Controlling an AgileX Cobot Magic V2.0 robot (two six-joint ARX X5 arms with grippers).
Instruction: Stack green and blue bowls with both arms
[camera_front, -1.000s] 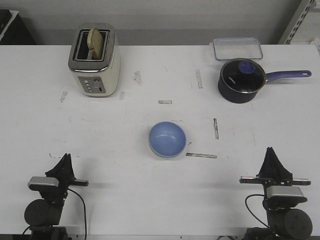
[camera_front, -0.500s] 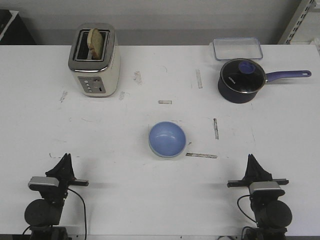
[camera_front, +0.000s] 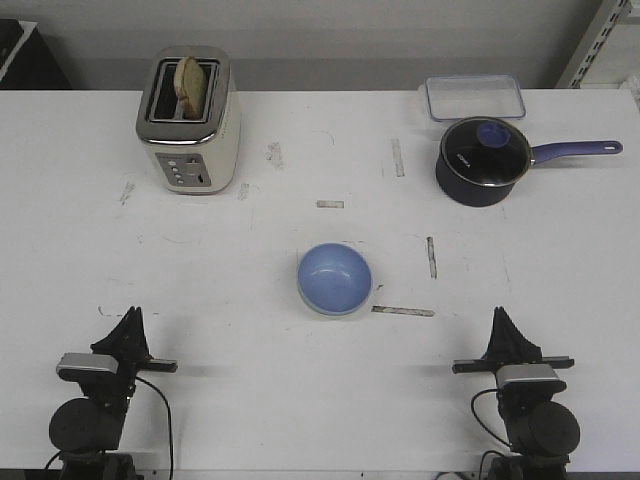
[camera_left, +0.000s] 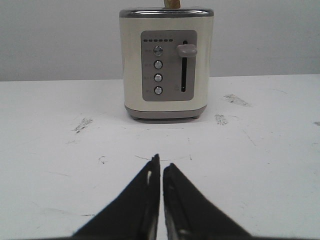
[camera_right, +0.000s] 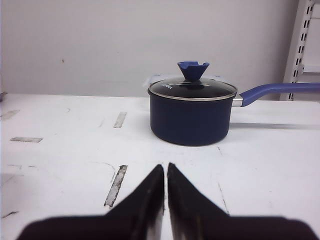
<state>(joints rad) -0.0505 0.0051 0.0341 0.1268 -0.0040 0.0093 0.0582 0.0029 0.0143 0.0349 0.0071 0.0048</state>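
The light blue bowl sits upright at the middle of the white table. A thin pale rim shows under its near edge; I cannot tell if that is the green bowl, which is otherwise out of view. My left gripper is shut and empty at the near left, far from the bowl; it also shows in the left wrist view. My right gripper is shut and empty at the near right; it also shows in the right wrist view. Neither wrist view shows a bowl.
A cream toaster with bread stands at the back left, also in the left wrist view. A dark blue lidded saucepan is at the back right, also in the right wrist view. A clear lidded box lies behind the saucepan.
The right arm has shifted to the left along the near edge and settled. The left arm and the blue bowl have not moved.
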